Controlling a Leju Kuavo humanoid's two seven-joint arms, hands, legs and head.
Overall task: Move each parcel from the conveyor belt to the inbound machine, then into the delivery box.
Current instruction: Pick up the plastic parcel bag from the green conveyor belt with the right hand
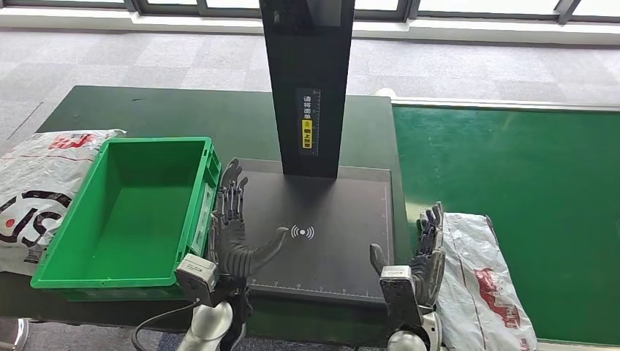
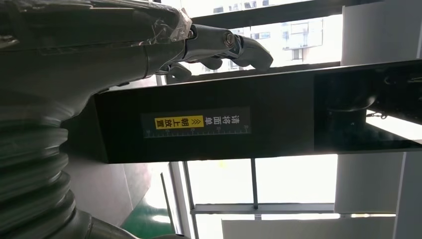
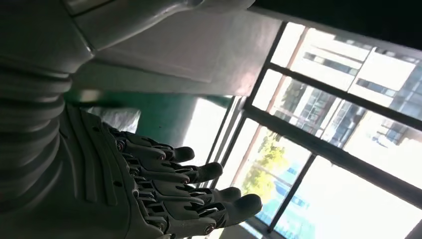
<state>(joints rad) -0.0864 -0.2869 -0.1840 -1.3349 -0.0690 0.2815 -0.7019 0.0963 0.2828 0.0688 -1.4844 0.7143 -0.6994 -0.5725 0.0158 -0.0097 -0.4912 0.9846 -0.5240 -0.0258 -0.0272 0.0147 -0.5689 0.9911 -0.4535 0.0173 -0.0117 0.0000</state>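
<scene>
The rectangular plastic crate (image 1: 124,212) is showing bright green, the flat scanner plate (image 1: 322,234) is looking dark grey with a white wireless icon, and its black upright post (image 1: 307,80) is wearing a yellow-and-white label. Both crinkly plastic mailer bags (image 1: 479,285) (image 1: 36,190) are showing white with red print; the belt surface (image 1: 512,190) is glowing green.

left hand (image 1: 232,227) spread empty, right hand (image 1: 428,252) likewise
</scene>
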